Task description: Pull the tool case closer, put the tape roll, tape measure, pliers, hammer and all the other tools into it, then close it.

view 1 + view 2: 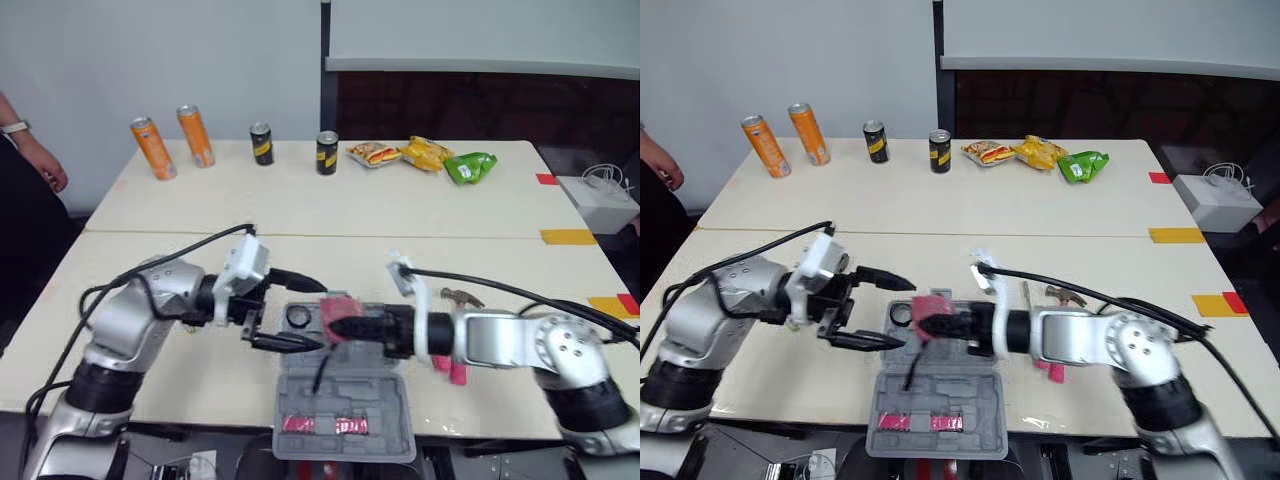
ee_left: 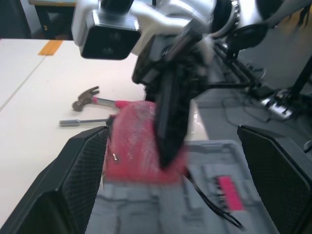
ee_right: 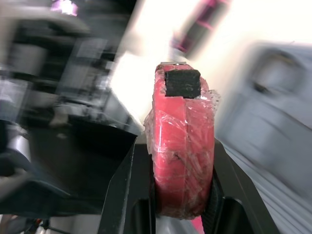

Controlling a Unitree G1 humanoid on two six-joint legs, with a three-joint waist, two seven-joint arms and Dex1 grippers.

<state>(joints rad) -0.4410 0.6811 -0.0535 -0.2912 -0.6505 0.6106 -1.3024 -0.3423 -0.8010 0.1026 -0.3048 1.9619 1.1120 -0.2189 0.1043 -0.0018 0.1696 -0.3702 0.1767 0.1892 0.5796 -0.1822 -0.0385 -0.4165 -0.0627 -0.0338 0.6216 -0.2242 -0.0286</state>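
Tape measure (image 3: 183, 161) held over the open tool case (image 1: 380, 405) — not yet set down.
We find the right claw (image 1: 338, 328) clamped on the red tape measure, low in the centre of the head view, above the upper end of the grey case. The left claw (image 2: 175, 185) stands spread wide, just left of it — gripping nothing. The tape roll (image 1: 298, 317) sits at the case's upper left corner. The hammer (image 1: 462, 297) lies on the table (image 1: 300, 200), right of centre.
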